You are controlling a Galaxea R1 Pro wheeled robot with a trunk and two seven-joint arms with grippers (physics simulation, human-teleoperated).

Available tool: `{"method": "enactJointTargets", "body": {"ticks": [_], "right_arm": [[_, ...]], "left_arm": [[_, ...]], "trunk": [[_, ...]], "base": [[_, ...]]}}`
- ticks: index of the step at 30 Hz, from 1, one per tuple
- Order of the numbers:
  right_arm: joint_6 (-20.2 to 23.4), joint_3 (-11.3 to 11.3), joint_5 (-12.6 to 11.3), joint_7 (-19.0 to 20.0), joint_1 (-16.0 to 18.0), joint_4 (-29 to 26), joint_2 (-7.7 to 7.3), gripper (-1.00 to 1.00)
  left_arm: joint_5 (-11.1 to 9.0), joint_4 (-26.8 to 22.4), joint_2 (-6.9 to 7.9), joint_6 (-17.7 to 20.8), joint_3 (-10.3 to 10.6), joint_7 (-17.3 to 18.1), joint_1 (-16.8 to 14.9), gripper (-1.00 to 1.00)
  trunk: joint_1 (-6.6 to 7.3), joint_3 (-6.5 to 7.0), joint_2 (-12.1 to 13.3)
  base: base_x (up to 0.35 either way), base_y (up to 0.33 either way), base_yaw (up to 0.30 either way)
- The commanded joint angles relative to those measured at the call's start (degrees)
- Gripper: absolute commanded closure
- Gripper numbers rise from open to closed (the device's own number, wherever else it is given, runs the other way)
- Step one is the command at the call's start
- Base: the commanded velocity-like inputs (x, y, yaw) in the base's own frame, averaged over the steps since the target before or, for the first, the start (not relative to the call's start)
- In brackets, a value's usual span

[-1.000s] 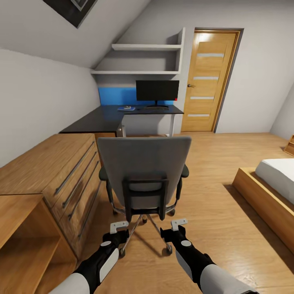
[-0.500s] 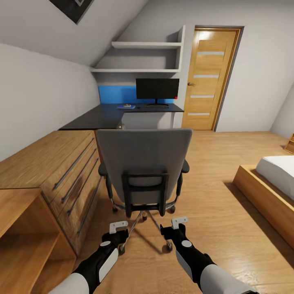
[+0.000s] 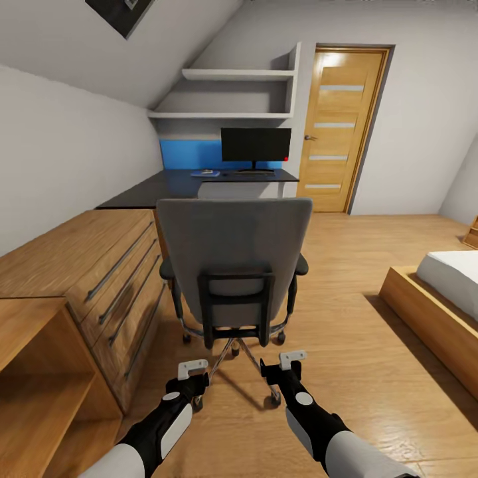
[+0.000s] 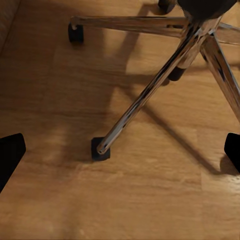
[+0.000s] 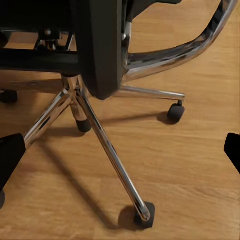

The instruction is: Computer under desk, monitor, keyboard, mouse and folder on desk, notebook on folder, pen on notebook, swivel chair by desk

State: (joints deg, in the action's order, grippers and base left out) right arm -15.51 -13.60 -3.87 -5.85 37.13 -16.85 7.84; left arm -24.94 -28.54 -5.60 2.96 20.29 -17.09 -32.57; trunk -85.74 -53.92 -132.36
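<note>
The grey swivel chair [image 3: 236,245] stands with its back to me, right in front of both arms, and its backrest hides the seat and anything on it. My left gripper [image 3: 192,368] and right gripper [image 3: 285,362] hang open and empty low behind the chair's chrome base [image 3: 236,348]. The left wrist view looks down on a chrome leg and its caster [image 4: 101,148]. The right wrist view takes in the black back support [image 5: 97,45] and another caster [image 5: 145,215]. Beyond the chair, the dark desk [image 3: 166,189] carries the monitor [image 3: 255,146] and a small blue item [image 3: 206,174].
A wooden chest of drawers [image 3: 93,265] and an open wooden cabinet [image 3: 33,372] run along my left. A bed with a wooden frame [image 3: 431,312] lies to the right. A wooden door [image 3: 338,126] is beside the desk, with wall shelves [image 3: 232,93] above it.
The whole view has shifted a little. The chair's backrest now sits slightly higher and larger in the picture, covering more of the space under the desk. Both grippers keep their pose.
</note>
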Motion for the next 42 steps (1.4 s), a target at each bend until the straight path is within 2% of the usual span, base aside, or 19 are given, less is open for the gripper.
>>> {"method": "enactJointTargets", "body": {"ticks": [1,8,28,42], "right_arm": [[-0.2,-0.51,-0.38,-0.38,0.05,0.06,-0.02,-1.0],[-0.16,-0.61,-0.4,-0.4,0.05,0.06,0.0,-1.0],[-0.23,-0.51,-0.3,-0.29,0.05,0.26,-0.02,-1.0],[-0.13,-0.59,-0.17,0.14,0.05,0.72,-0.02,-1.0]], "left_arm": [[-0.39,-0.12,0.06,0.22,0.45,-0.54,-0.03,-1.0],[-0.37,-0.12,0.06,0.19,0.45,-0.53,-0.03,-1.0],[-0.36,0.67,0.06,0.21,0.5,-0.2,-0.03,-1.0],[-0.05,1.95,0.07,0.28,0.54,-0.2,-0.03,-1.0]], "trunk": [[-0.22,-0.15,-0.44],[-1.75,-1.17,-3.25],[-1.75,-1.16,-3.25],[-1.75,-1.16,-3.25]], "base": [[0.0,0.0,0.0],[0.0,0.0,0.0],[0.005,0.0,0.0],[0.274,0.0,0.0]]}}
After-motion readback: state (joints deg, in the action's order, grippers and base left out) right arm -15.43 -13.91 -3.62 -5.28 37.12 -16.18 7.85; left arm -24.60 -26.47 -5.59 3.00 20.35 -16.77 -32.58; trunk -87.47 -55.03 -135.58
